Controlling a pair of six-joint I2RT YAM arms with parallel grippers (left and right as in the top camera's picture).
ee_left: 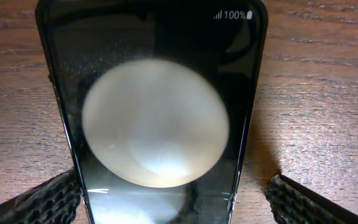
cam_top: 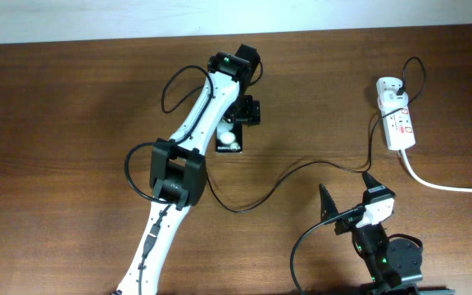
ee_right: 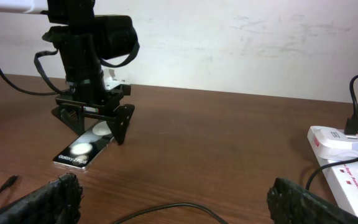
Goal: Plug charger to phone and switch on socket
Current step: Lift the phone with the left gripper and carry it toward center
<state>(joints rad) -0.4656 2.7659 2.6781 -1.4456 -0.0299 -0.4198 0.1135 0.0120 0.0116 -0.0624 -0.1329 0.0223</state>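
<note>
The phone (cam_top: 229, 144) lies flat on the table, a black slab with a large white circle and small white text at its near end. It fills the left wrist view (ee_left: 160, 81) and shows in the right wrist view (ee_right: 79, 154). My left gripper (cam_top: 236, 123) is open and low over the phone, one finger on each side (ee_left: 179, 190). The charger's black cable (cam_top: 301, 165) runs across the table to a white adapter (cam_top: 388, 88) plugged into the socket (cam_top: 400, 124). My right gripper (cam_top: 348, 190) is open and empty above the cable (ee_right: 166, 210). The connector tip (ee_right: 8, 182) lies near the phone.
The socket's thick white cord (cam_top: 445, 184) runs off to the right edge. The socket (ee_right: 353, 176) and adapter (ee_right: 337, 140) sit at the right of the right wrist view. The left arm (cam_top: 191, 131) spans the table's middle. A pale wall (ee_right: 241, 43) stands behind the table.
</note>
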